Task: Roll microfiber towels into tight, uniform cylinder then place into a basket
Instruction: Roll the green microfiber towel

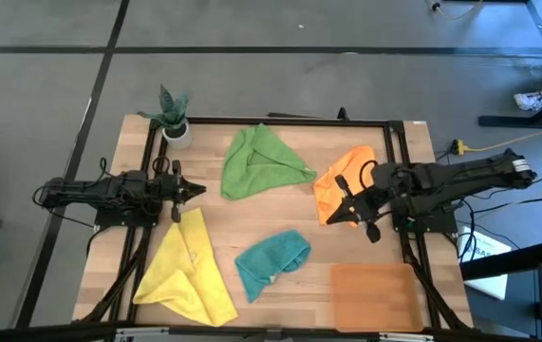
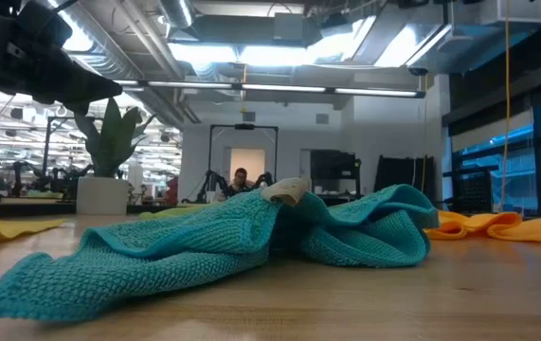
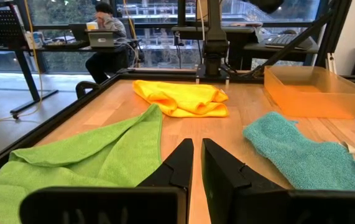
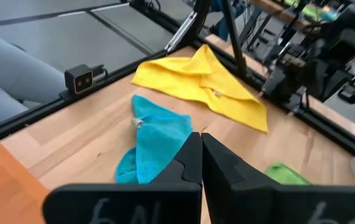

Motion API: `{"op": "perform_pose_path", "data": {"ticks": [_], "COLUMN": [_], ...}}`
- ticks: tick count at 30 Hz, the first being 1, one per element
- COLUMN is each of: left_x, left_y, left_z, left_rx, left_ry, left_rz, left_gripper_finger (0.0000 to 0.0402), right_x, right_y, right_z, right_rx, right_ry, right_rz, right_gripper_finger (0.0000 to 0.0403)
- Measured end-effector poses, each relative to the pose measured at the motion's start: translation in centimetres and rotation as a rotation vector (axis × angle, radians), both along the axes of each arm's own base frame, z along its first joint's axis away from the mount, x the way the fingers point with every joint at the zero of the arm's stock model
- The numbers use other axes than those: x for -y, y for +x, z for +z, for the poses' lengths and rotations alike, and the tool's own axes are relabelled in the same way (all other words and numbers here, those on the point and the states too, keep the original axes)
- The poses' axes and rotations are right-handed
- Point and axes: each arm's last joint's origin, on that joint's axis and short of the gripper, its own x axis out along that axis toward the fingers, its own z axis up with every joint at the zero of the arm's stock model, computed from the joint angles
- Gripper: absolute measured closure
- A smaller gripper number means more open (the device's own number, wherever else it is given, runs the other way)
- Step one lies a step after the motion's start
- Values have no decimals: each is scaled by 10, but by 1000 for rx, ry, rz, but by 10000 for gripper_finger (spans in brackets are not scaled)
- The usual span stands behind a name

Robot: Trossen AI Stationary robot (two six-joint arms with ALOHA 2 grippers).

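**Four towels loose on the table, both grippers closed and empty**

Surface: a light wooden tabletop (image 1: 280,214) bordered by a black metal frame (image 1: 280,121), standing on a grey floor crossed by dark lines. Room beyond, seen from the low and left wrist views: an open workspace with ceiling lights, large windows, and a person (image 3: 106,37) seated at a desk with a laptop.

Near edge of the table, from the high view: the yellow towel (image 1: 187,271) lay spread in a rough triangle at the left, the teal towel (image 1: 271,261) lay crumpled near the middle, and the basket (image 1: 375,294), a translucent orange-brown tray, sat at the right with nothing in it. The basket was apart from the teal towel.

Mid-table: the left gripper (image 1: 195,192) hovered just beyond the yellow towel, its fingers pressed together with nothing between them. The right gripper (image 1: 339,218) sat at the orange towel (image 1: 345,180), partly over it; its fingers were likewise together and held nothing.

Far side: the green towel (image 1: 256,161) lay loosely folded between the two arms, just beside the orange towel. A small potted plant (image 1: 173,116) stood on the far left corner.

None of the towels was rolled; all four lay rumpled and flat on the wood.
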Motion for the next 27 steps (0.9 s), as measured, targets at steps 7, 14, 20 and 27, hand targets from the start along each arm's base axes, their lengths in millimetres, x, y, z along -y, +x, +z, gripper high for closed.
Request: {"op": "perform_pose_path", "data": {"ticks": [7, 14, 20, 27], "left_x": [0, 8, 11, 11], "left_y": [0, 2, 5, 22], "left_z": [3, 10, 25, 50], "left_rx": [42, 100, 123, -39], "left_ry": [-55, -17, 13, 99], "left_rz": [-2, -240, -266, -204], "left_gripper_finger": [376, 376, 376, 376], "right_x": [-1, -1, -1, 3], "right_y": [10, 9, 9, 16], "right_z": [-4, -6, -8, -15], "right_rx": [-7, -28, -51, -71], "right_ry": [23, 22, 16, -57], "right_rz": [-11, -11, -18, -170], "right_gripper_finger": [401, 400, 400, 400]}}
